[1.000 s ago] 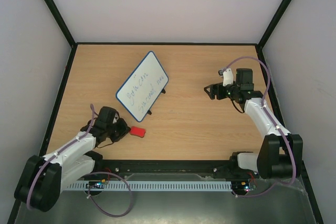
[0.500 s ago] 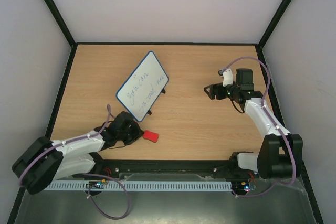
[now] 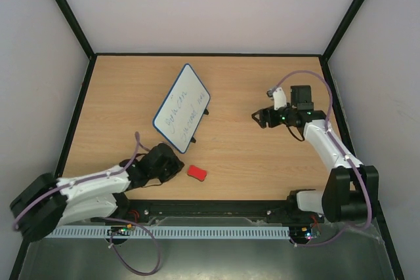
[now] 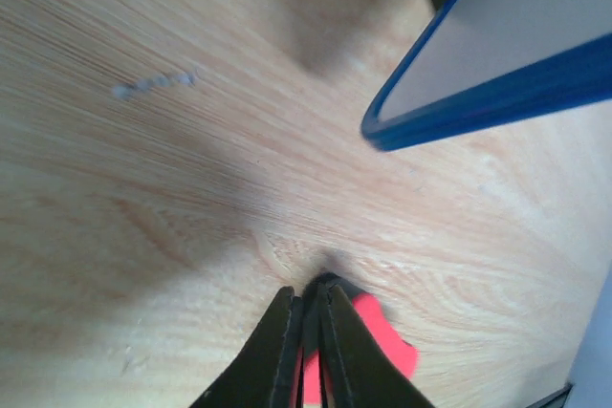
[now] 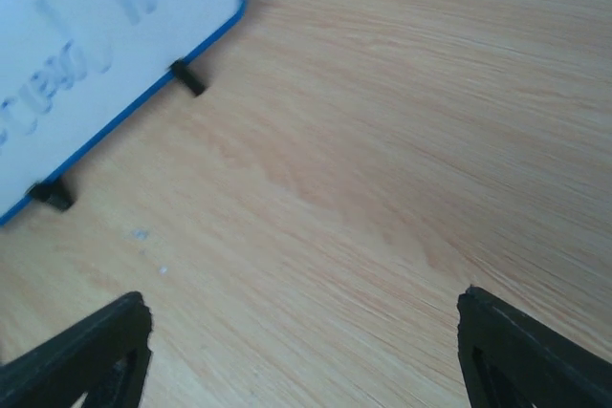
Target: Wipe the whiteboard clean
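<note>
- The tabletop [image 3: 262, 162] was bare wood, and both arms reached in from its near edge.
- The whiteboard [image 3: 182, 107] stood propped at a tilt left of the middle, closer to the far edge than the near one. Dark handwriting [image 3: 178, 115] covered its lower half, so no wiping appeared to have begun.
- The right claw [image 3: 257, 117] hovered near the right edge, pointing towards the board and well apart from it. Its fingers were spread wide.
- The left claw [image 4: 308, 346] lay low near the board's nearest corner with its fingers together. Their tips were against the red eraser [image 3: 197, 173], and whether they nipped a thin edge of it could not be told.
- The eraser sat just short of the near edge, below the board's nearest corner and apart from it.
- The board's small black feet [image 5: 188, 78] rested on the wood.
- The step in hand looked like securing the eraser. To do it well, the left claw would likely need to part, straddle the block squarely and close firmly. The right claw should steady the light board at its rim before any stroke.
- The top view alone showed both arms, the eraser's gap from the board and the whole script. The left wrist view alone showed the fingers closed and the board's blue rim lifted off the wood. The right wrist view alone showed the feet and the blurred script close up.
</note>
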### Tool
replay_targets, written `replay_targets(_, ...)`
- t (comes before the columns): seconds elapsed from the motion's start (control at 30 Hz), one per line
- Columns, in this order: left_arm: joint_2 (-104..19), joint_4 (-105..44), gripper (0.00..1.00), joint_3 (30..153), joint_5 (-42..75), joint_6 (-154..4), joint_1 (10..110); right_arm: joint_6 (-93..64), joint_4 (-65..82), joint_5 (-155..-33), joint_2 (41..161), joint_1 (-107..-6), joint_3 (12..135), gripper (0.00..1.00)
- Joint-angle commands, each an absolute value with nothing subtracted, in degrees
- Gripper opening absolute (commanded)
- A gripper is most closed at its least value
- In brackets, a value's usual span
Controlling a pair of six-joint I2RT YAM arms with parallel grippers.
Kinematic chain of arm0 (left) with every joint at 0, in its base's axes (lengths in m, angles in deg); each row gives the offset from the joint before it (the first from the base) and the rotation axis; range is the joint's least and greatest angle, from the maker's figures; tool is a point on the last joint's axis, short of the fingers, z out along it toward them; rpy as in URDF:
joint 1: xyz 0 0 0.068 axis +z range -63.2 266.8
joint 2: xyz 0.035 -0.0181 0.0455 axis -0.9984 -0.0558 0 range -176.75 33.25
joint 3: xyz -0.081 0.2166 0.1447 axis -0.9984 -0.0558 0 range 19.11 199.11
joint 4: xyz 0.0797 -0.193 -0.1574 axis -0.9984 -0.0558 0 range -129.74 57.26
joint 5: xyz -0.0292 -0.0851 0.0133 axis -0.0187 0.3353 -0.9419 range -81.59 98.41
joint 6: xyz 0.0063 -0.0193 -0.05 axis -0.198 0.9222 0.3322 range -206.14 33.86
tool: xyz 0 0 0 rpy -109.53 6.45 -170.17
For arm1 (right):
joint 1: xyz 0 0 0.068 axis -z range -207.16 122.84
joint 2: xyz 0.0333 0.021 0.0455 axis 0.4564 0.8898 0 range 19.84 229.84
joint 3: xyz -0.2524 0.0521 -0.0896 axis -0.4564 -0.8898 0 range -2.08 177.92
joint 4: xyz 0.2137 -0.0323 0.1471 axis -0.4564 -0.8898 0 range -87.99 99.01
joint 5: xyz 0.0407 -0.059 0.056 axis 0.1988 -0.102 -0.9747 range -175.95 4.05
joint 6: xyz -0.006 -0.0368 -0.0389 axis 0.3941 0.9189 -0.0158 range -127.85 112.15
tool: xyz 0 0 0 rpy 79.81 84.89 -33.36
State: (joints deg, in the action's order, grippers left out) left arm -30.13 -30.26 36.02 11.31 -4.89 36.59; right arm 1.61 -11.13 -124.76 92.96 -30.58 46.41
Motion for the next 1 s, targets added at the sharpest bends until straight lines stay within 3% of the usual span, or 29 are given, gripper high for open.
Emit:
replay_targets(0.0,-17.0,-47.3,0.11,37.8,0.9,-1.2,36.6,9.3,-20.5,-121.6,93.1,-39.7,50.9,0.83)
replay_targets(0.1,-6.8,-58.2,0.27,40.1,-5.8,0.1,36.8,11.6,-25.2,-118.8,93.5,-50.1,52.6,0.82)
replay_targets(0.23,3.4,-69.9,0.62,44.8,-13.9,0.0,36.8,12.4,-31.1,-118.6,96.5,-63.8,55.6,0.79)
replay_targets(0.27,4.8,-72.6,0.66,46.0,-15.9,0.0,36.8,12.1,-32.1,-117.4,97.9,-67.5,56.6,0.77)
replay_targets(0.47,5.8,-80.0,0.79,56.4,-24.4,-3.2,36.8,4.9,-28.9,-106.5,104.3,-82.8,59.9,0.79)
replay_targets(0.67,-3.0,-77.9,0.93,67.6,-30.6,-15.5,36.8,2.5,-25.3,-102.9,110.1,-88.9,61.5,0.80)
replay_targets(0.8,-11.6,-76.3,0.95,73.8,-32.3,-20.8,37.0,0.5,-23.3,-100.2,113.2,-91.0,62.5,0.79)
replay_targets(0.97,-14.4,-69.1,0.95,72.3,-29.3,-21.1,37.5,-0.7,-23.9,-99.1,116.7,-91.2,64.6,0.79)
